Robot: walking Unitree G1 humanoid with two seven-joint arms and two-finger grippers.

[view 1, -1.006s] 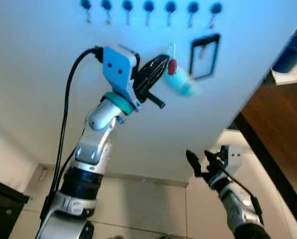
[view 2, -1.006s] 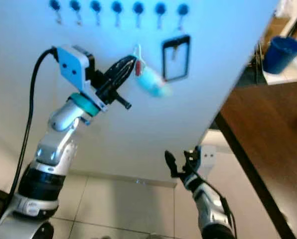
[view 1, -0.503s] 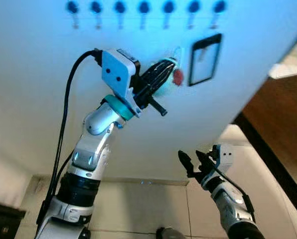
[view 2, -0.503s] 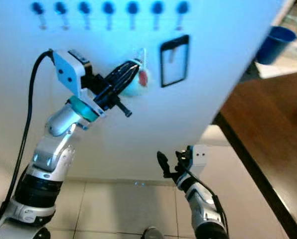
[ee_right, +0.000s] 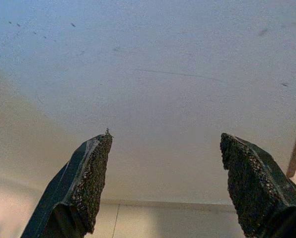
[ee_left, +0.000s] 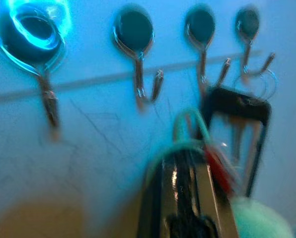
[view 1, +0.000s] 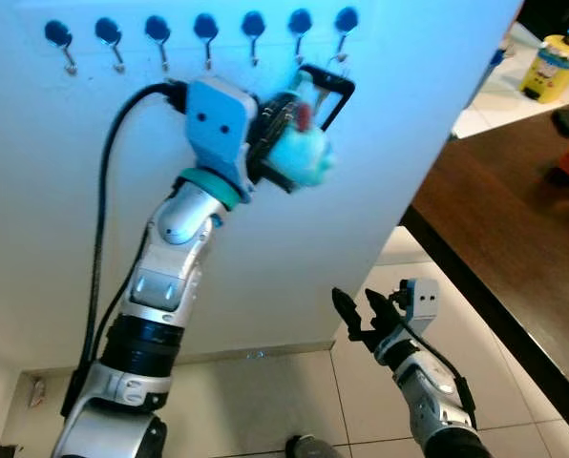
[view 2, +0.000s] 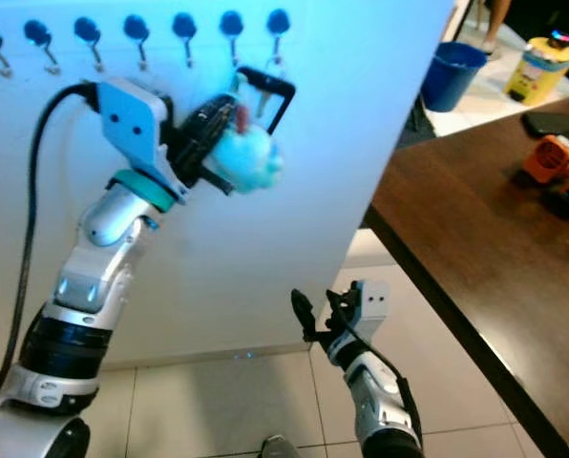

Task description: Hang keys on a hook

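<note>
Against the white board: left gripper is reaching up just under the hook row, its fingers closed on the keys, a bunch with a teal fluffy ball and a small red tag.
Keys: they are sitting at the fingertips, close to the board, below the two rightmost hooks and touching none of them that can be seen; a loop of the bunch is sticking up past the fingertips.
Black frame: a black rectangular frame with a ring is hanging from the end of the hook row, just beside the keys.
Hooks: a row of dark round-headed metal hooks is running along the top edge of the board.
Board: the white board is standing upright; its right edge is ending just short of the table.
Right gripper: it is hanging low near the floor, fingers spread wide apart and holding nothing.
Room: pale floor tiles are lying below the board; a dark wooden table is filling the right side, with orange things near its far edge.
Beyond the table: a blue bucket and a yellow container are standing; its label is too blurred to read.
Open room: bare board is lying below the keys, and open floor between the board's foot and the table edge.
</note>
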